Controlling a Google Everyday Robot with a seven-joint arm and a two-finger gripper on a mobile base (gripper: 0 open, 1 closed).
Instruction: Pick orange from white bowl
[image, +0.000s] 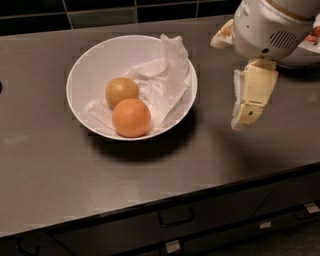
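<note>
1. Work surface: a dark grey counter (60, 170) runs across the scene. Dark drawer fronts sit below its front edge, and several drawer handles are visible. Dark wall tiles run along the back.

2. The white bowl (102, 57) stands upright on the counter, left of centre. Crumpled white paper (165, 80) lines its floor and rises above the rim from 1 to 3 o'clock.

3. The orange (131, 117) lies inside the white bowl, low against the wall at 6 o'clock, resting on the paper. Nothing grips it or covers it.

4. A duller yellow-brown fruit (121, 91) lies in the same bowl at about 11 o'clock from the orange. The two fruits are touching.

5. The gripper (242, 120) hangs at 3 o'clock from the white bowl, outside its rim and apart from it. It is cream-coloured and points down toward the counter, with its tip tilted slightly toward the bowl. It holds nothing. From this angle it cannot be told whether it is open or closed.

6. The white arm housing (270, 25) above the gripper fills the area at 1 to 2 o'clock. It hides most of a second dish (316, 42) at the right edge.
</note>
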